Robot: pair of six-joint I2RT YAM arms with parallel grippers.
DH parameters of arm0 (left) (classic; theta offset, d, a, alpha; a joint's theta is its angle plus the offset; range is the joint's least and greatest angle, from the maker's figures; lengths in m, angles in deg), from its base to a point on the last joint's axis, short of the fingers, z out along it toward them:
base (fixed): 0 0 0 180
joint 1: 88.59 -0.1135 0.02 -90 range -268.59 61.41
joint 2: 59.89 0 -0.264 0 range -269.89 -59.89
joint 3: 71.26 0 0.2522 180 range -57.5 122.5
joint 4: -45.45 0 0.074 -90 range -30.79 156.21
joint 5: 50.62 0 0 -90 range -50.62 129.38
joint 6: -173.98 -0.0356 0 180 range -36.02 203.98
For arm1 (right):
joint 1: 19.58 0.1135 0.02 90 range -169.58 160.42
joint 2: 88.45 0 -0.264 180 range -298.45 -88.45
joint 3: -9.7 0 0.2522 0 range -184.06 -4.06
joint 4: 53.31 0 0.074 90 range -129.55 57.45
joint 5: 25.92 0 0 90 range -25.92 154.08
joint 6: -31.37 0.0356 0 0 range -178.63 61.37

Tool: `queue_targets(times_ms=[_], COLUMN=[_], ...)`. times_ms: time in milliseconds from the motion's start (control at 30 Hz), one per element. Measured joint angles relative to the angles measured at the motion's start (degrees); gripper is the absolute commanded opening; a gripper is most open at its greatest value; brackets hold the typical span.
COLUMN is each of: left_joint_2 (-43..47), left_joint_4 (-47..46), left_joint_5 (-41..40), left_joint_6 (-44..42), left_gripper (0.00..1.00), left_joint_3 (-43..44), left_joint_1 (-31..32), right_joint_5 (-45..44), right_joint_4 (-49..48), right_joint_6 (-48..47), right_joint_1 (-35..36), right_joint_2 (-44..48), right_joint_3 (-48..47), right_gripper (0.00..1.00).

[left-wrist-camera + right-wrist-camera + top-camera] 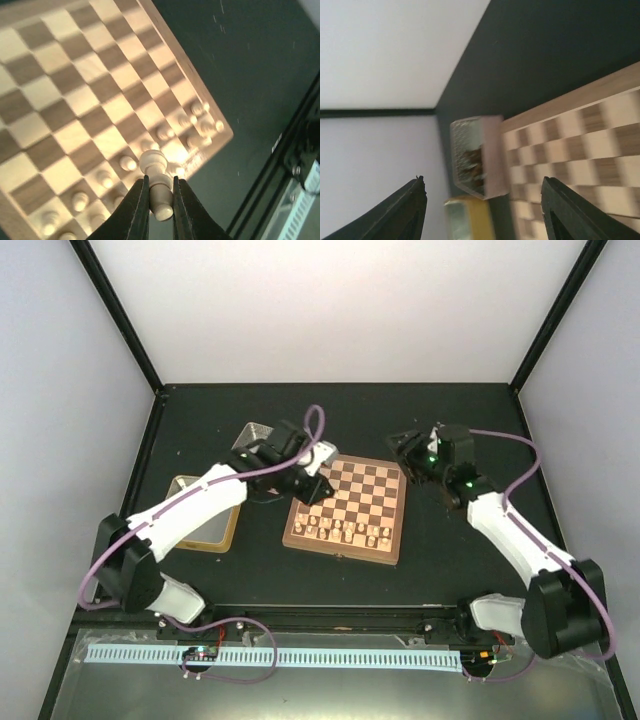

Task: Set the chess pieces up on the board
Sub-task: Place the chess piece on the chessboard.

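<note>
Task judged roughly half done. Two rows of pale chess pieces (345,530) are set along the bottom edge of the board (365,485) in the top view; the rows look nearly full, but an exact count cannot be made. No dark pieces are seen on the board, and the squares toward the top of the frame are bare. The left end effector (161,180) is clamped on one pale piece (152,162), gripped by its head and stem with the wide base sticking out past the tips. It is held above the board, over the pale rows at the lower centre of the left wrist view. In the top view this end effector sits over the board's upper left corner. The right end effector (481,179) is spread wide with nothing between its fingers, and sits off the board's upper right corner above the table (450,410). Dark pieces (470,162) are seen heaped in a tin (495,150) at the centre of the right wrist view, beside the board. Left to do, by judgement: the held pale piece placed, then the whole dark set arranged.
</note>
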Motion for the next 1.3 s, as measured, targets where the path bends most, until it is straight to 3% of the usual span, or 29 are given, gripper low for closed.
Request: queue_targets(times_ms=[233,500,1300], left_joint_2=[-9.07,-18.21,-30.95], left_joint_4=[8.07,12.48,17.51], left_joint_5=[-2.82,-7.30,-15.76], left_joint_6=[-4.13,-7.52,-10.03], left_gripper=[0.02,0.04,0.04], left_joint_3=[6.43,12.74,21.09], left_joint_1=[11.10,17.84,21.31], right_joint_5=[-12.94,-17.00,-16.35], right_joint_4=[13.07,17.86,18.73], right_joint_6=[-9.27,-11.76,-12.76], right_joint_1=[-4.83,-7.28,-9.49], right_joint_2=[10.78,14.29,13.97], right_joint_3=[5.77,9.88,11.69], right_gripper=[0.64,0.64,0.64])
